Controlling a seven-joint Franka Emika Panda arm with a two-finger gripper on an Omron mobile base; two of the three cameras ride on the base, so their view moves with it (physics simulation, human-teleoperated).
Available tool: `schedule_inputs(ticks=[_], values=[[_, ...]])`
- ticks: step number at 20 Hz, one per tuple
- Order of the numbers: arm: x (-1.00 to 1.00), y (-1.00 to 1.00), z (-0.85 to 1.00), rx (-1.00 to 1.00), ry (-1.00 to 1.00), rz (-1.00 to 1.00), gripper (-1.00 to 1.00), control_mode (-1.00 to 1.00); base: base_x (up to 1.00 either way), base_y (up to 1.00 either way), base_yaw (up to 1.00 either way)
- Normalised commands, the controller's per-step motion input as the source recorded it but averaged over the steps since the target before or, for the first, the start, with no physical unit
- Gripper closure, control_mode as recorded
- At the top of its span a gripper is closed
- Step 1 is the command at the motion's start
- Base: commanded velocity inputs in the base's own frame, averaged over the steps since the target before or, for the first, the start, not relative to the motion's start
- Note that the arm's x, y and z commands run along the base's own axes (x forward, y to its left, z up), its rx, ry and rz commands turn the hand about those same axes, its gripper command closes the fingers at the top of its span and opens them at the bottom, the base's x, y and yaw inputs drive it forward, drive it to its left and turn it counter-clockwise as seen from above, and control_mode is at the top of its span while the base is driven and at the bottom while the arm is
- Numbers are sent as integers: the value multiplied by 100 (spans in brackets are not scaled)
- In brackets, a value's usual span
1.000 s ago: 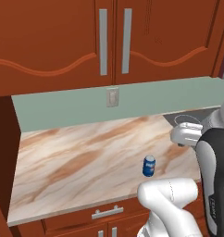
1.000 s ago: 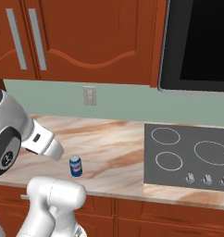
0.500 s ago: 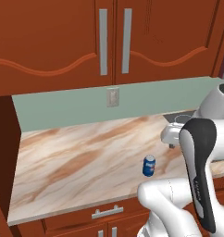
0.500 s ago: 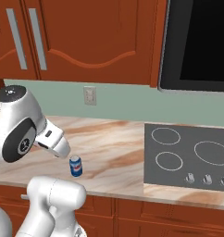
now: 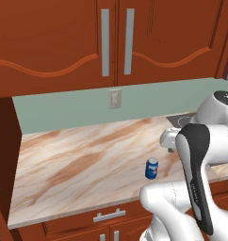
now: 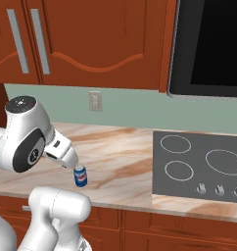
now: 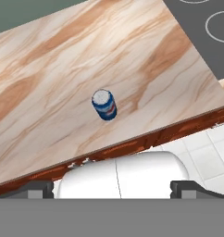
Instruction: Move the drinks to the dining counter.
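One of the drinks, a blue can [image 5: 151, 168] [image 6: 80, 175] with a white label, stands upright near the front edge of a marble counter [image 5: 78, 160] under red-brown wall cabinets. The hand view looks down on the can [image 7: 104, 105] from above and in front. My gripper [image 7: 116, 189] is open, its two dark fingertips [image 7: 40, 190] far apart at the bottom of that view, with nothing between them. My hand [image 6: 61, 153] hangs just up and left of the can, apart from it. The dining counter is out of view.
A black cooktop [image 6: 199, 164] [image 7: 211, 28] is set into the counter to the can's right. A wall outlet [image 5: 115, 99] sits on the grey-green backsplash. Drawer fronts [image 5: 106, 215] run below the counter edge, and white floor tiles [image 7: 211, 148] show beneath.
The arm has swung its elbow up and over the counter, bringing the hand closer above the can. The can has not moved and the jaws stay open.
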Motion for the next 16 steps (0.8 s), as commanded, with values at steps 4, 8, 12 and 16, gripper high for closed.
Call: schedule_inputs(ticks=[4,8,12,16], values=[[0,0,-20,0,-1,0,-100,-100,0,0,0],[0,0,-16,0,0,0,-100,-100,0,0,0],[13,0,-14,0,0,0,-100,-100,0,0,0],[29,0,-8,0,0,0,-100,-100,0,0,0]])
